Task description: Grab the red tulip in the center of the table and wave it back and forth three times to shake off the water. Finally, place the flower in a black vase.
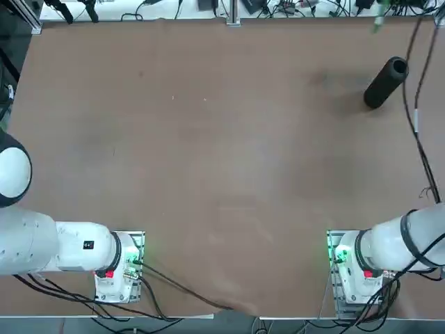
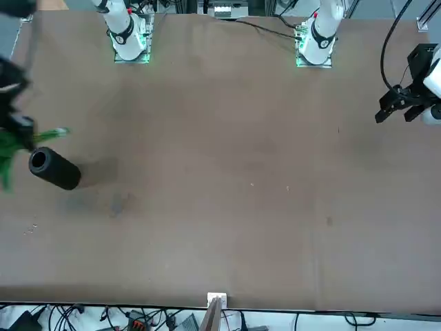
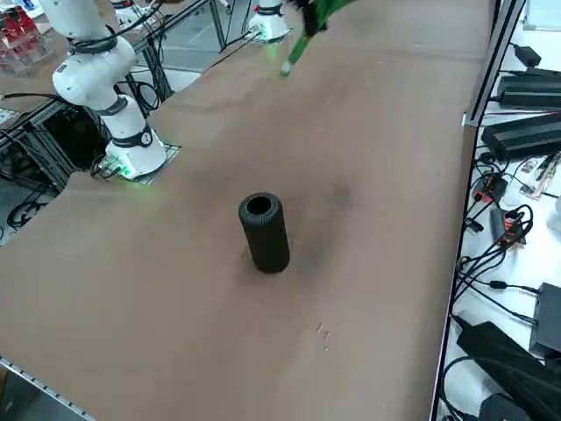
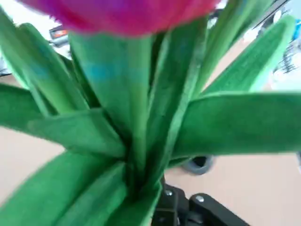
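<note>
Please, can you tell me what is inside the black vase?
In the right side view, the mouth of the black vase shows only dark hollow, with no stem standing out of it. The bottom inside is hidden by shadow.

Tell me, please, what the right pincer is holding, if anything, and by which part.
The right pincer is shut on the red tulip, gripping the flower's green stalk below the bloom, where its leaves gather.
</note>
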`<state>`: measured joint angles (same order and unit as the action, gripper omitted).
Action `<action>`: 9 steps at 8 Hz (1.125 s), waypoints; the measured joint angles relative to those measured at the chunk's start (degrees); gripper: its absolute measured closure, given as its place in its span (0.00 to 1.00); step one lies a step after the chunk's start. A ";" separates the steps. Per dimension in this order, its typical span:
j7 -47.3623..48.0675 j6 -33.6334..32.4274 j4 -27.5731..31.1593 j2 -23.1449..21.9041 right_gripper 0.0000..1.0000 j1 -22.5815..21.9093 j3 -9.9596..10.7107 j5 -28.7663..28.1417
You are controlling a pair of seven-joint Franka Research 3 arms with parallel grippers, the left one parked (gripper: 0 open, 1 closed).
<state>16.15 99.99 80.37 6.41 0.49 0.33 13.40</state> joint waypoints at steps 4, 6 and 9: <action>-8.08 2.68 -0.50 -1.00 0.88 5.17 0.89 -1.15; -7.01 4.49 -0.27 -2.08 0.88 5.04 0.63 -1.48; -5.70 17.77 7.61 -3.33 0.88 7.80 2.66 -1.64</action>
<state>10.45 117.76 87.98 3.07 8.29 2.99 11.76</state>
